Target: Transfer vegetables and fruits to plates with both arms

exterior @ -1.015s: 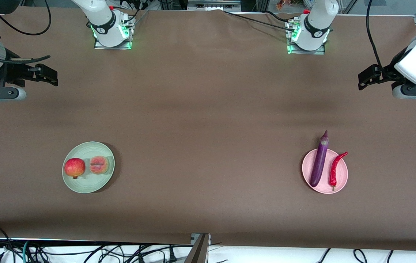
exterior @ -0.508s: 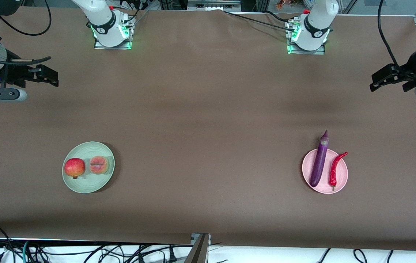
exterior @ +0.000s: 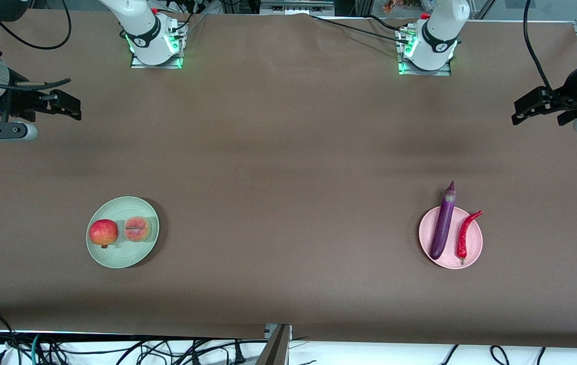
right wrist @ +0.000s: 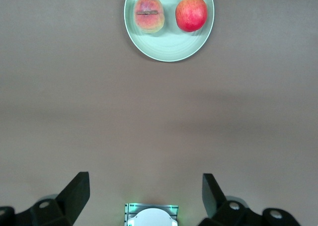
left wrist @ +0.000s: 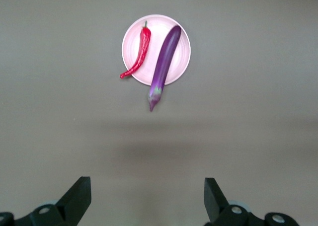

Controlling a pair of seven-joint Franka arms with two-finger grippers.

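Observation:
The pale green plate holds the red-yellow apple-like fruit and the creased peach side by side. On the pale pink plate lie the purple eggplant, its stem end past the rim, and the red chili. My left gripper hangs open and empty over the left arm's end of the table. My right gripper hangs open and empty over the right arm's end. The left wrist view shows the eggplant, the chili and the pink plate. In the right wrist view are both fruits on the green plate.
Both arm bases stand at the table's edge farthest from the front camera. Brown cloth covers the table. Cables hang below the edge nearest the front camera.
The left gripper has drawn back toward the left arm's end of the table. The right gripper has barely shifted. Plates and produce have not moved.

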